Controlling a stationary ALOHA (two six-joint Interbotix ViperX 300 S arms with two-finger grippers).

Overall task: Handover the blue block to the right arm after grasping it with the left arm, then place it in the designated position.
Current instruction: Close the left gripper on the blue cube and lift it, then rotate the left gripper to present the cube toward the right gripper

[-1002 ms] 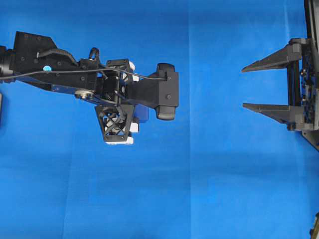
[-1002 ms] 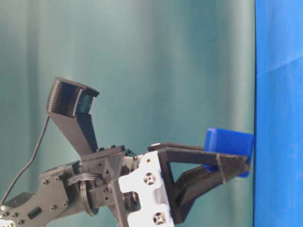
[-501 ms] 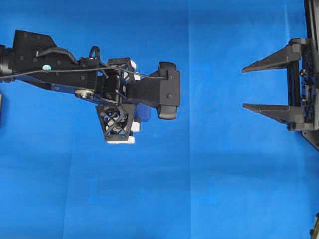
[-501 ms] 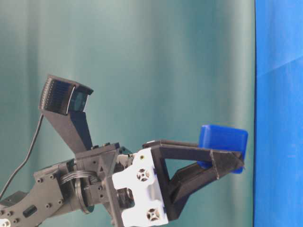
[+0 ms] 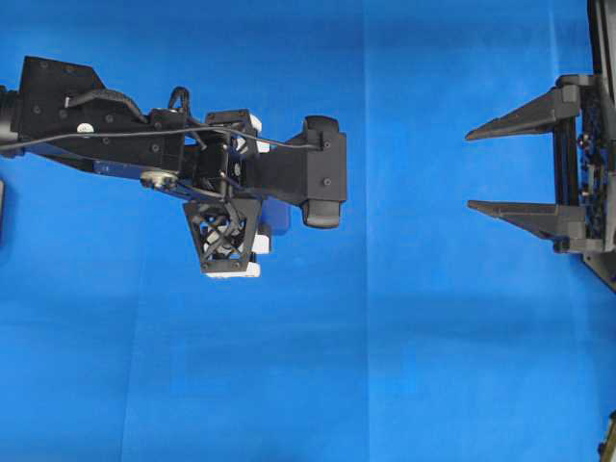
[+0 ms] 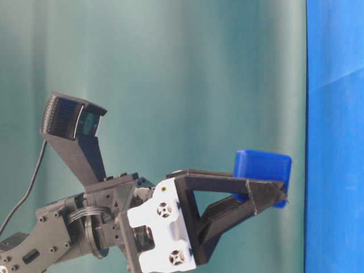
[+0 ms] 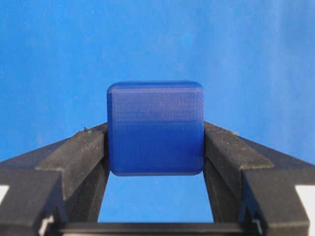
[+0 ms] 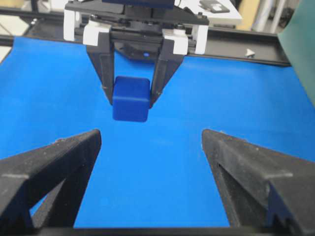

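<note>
The blue block (image 7: 155, 128) is a small dark-blue cube, pinched at its lower half between the black fingers (image 7: 81, 152) of my left gripper (image 7: 155, 130). In the table-level view the blue block (image 6: 263, 168) hangs off the cloth (image 6: 335, 142), with a gap between them. From overhead the left arm (image 5: 115, 135) covers most of the block. My right gripper (image 5: 470, 169) stands wide open at the right edge, far from the block, fingers pointing left toward it. Through its empty fingers I see the blue block (image 8: 130, 98) in the left gripper (image 8: 131, 101). No mark shows the designated position.
Plain blue cloth (image 5: 385, 366) covers the table. A black frame rail (image 8: 256, 46) runs along the cloth's far edge in the right wrist view. A teal curtain (image 6: 170, 68) fills the background at table level.
The left arm has lifted the block off the cloth and away from it, still gripping it. The right gripper has not moved.
</note>
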